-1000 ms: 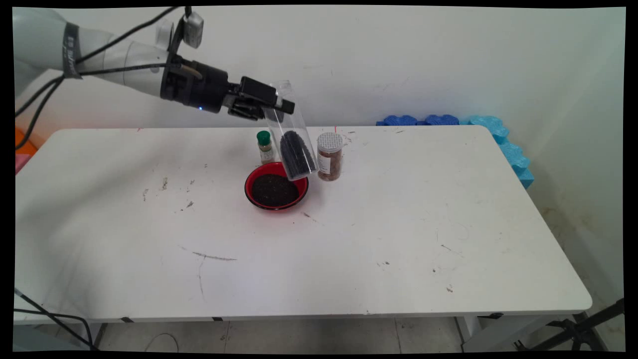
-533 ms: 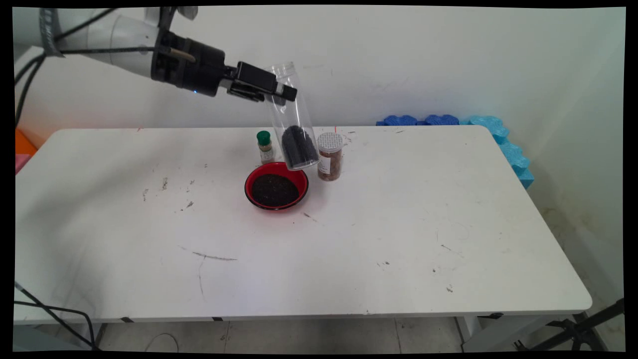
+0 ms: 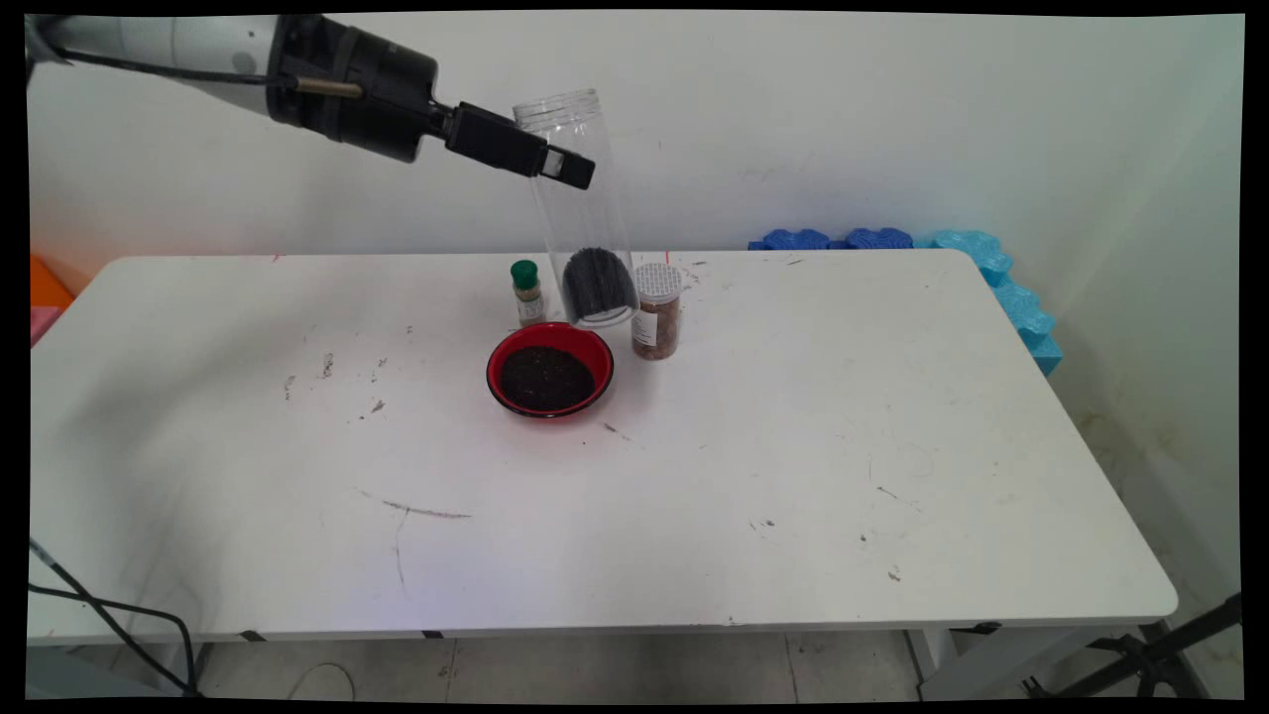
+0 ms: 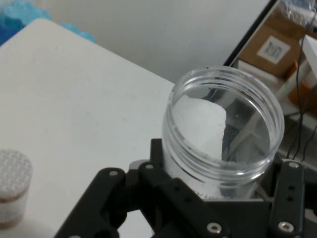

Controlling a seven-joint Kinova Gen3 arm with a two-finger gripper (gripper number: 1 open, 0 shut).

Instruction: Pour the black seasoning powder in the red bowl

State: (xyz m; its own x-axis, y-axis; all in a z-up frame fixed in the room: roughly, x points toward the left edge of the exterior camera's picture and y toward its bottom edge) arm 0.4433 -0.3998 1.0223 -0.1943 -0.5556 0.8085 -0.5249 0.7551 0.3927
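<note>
In the upper left of the frame the gripper [image 3: 557, 167], clamped on the clear jar [image 3: 585, 213], had raised it nearly upright above the red bowl [image 3: 548, 370], so the dark grains sat at the bottom.

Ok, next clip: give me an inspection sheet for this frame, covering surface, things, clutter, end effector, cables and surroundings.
Surface: white table, scuffed, with dark specks and scratches.
Things: clear jar, open-topped, nearly upright in the air, dark grains in its bottom; red bowl of dark grains on the table below it.
Clutter: green-capped bottle behind the bowl; white-lidded spice jar to the bowl's right.
End effector: shut on the clear jar near its top.
Cables: black cable at lower left, below the table edge.
Surroundings: white wall; blue foam pieces at the table's far right corner.
</note>
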